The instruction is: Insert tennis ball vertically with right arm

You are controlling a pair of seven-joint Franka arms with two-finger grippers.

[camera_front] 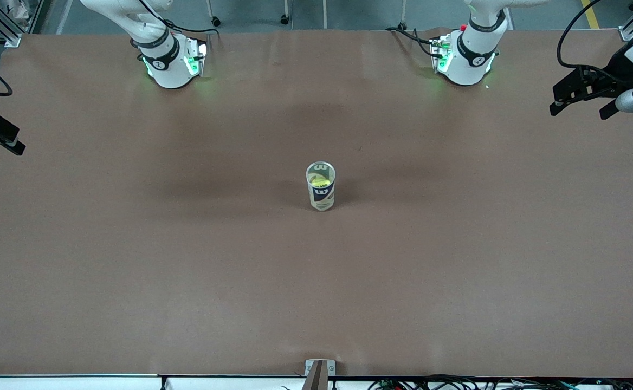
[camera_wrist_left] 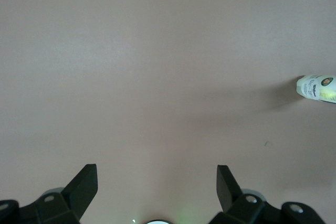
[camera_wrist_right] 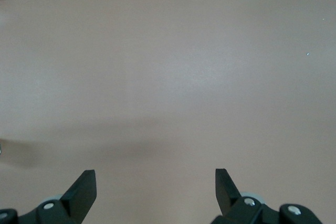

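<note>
Table lies bare nearest the front camera; farther up, at its middle, a tennis ball can stands upright with a tennis ball that seems already to sit inside it, though the yellow behind the clear wall is hard to read. Judged from that, the insertion looks done and no further move seems called for; if another ball is meant, none is in sight. The right gripper hangs over bare table toward the right arm's end, jaws spread wide, holding and touching nothing. The left gripper waits over the left arm's end, equally wide and empty.
</note>
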